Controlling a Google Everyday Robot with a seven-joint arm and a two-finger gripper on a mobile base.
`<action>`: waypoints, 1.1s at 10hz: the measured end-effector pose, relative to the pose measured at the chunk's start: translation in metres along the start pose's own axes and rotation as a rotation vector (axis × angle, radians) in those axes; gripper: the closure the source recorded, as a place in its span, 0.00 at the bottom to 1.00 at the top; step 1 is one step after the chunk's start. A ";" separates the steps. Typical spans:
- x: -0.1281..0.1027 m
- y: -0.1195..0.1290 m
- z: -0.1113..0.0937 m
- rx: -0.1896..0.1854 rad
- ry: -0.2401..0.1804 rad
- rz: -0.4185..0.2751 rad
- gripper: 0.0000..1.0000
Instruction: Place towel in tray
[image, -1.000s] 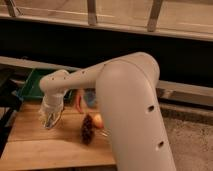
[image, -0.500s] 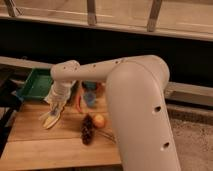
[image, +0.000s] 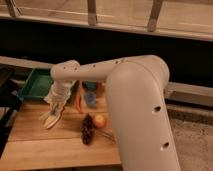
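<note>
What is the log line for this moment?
gripper: over table, near tray | towel: below gripper, outside tray | tray: green, no towel

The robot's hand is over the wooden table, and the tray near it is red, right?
Not quite. The tray is green, not red, as the camera view shows. The rest is right: the gripper is over the wooden table, and the tray sits near it, at the table's back left corner.

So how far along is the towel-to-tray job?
Done: nothing visible; the green tray shows no towel in it. In hand: the gripper hangs over the wooden table, just in front of the tray; whether the pale shape at its tip is the towel I cannot tell. Left: getting the towel into the tray.
</note>
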 end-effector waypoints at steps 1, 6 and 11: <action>-0.009 0.002 0.000 0.001 -0.014 -0.011 1.00; -0.088 0.055 0.009 -0.017 -0.086 -0.117 1.00; -0.162 0.096 0.007 -0.043 -0.211 -0.167 1.00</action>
